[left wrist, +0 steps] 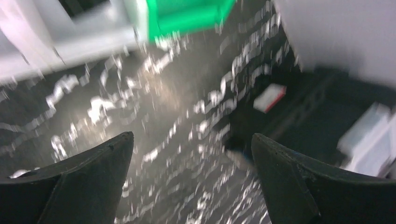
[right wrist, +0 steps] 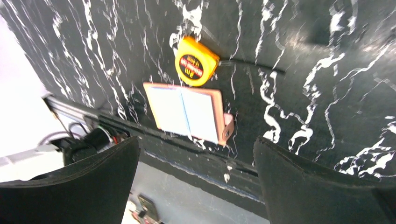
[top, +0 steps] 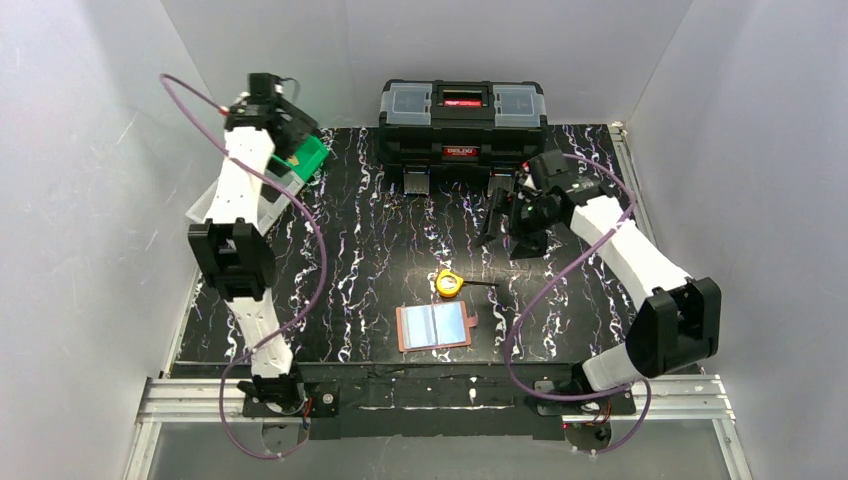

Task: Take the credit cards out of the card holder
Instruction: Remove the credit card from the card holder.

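Observation:
The card holder (top: 435,326) lies open and flat near the table's front edge, tan-brown with pale bluish sleeves facing up; the right wrist view shows the card holder (right wrist: 187,112) too, snap tab to the right. I cannot tell whether credit cards sit in the sleeves, and no loose card shows plainly. My left gripper (top: 292,148) is far off at the back left, over the green bin (top: 312,155); in its blurred wrist view the left gripper (left wrist: 191,135) is open and empty. My right gripper (top: 498,222) hangs open above the table's middle right; the right gripper (right wrist: 196,140) holds nothing.
A round yellow tape measure (top: 449,283) lies just behind the card holder, its black strap trailing right. A large black toolbox (top: 462,120) stands at the back centre. A white bin (top: 235,200) sits beside the green one at the left edge. Grey walls close three sides.

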Robot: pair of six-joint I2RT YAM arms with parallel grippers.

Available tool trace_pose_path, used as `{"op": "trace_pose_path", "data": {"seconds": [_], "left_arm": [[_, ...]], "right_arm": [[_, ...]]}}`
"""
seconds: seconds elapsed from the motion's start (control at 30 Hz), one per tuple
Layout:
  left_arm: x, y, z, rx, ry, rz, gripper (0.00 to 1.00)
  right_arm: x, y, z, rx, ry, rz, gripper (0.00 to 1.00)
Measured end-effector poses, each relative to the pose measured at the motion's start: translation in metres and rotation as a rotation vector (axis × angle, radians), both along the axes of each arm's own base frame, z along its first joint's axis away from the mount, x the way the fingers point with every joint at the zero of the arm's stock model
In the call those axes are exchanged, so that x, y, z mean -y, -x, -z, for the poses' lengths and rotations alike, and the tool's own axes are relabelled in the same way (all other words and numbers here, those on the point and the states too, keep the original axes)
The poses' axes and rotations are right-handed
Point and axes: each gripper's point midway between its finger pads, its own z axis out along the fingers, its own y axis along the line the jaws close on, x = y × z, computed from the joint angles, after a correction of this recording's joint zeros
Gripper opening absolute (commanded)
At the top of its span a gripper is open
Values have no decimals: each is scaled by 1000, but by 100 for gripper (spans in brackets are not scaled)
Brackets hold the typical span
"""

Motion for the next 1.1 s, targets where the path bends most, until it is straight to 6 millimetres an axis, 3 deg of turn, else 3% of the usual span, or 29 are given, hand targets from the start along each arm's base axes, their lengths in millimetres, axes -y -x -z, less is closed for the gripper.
{"op": "trace_pose_path", "data": {"seconds": [0.17, 0.23, 0.37, 0.57, 0.67, 0.87, 1.1], "left_arm": [[100, 67, 15, -80, 21, 175, 98], [122, 102, 28, -129, 31, 233, 98], [135, 178, 50, -200, 49, 320, 98], [144, 266, 53, -161, 101, 501, 98], [149, 294, 57, -135, 124, 587, 98], [157, 336, 82, -147, 188, 717, 98], [173, 341, 97, -170, 232, 816, 98]], "right_arm": [[-22, 43, 8, 15, 40, -83, 98], [-25, 61, 16, 9, 62, -105, 98], [-33, 92, 34, 9, 105, -151, 97], [-63, 108, 52, 45, 153, -230, 82], [-74, 110, 68, 42, 193, -245, 73], [-94, 110, 93, 40, 252, -259, 70], [-128, 115, 108, 51, 289, -306, 66]]}}
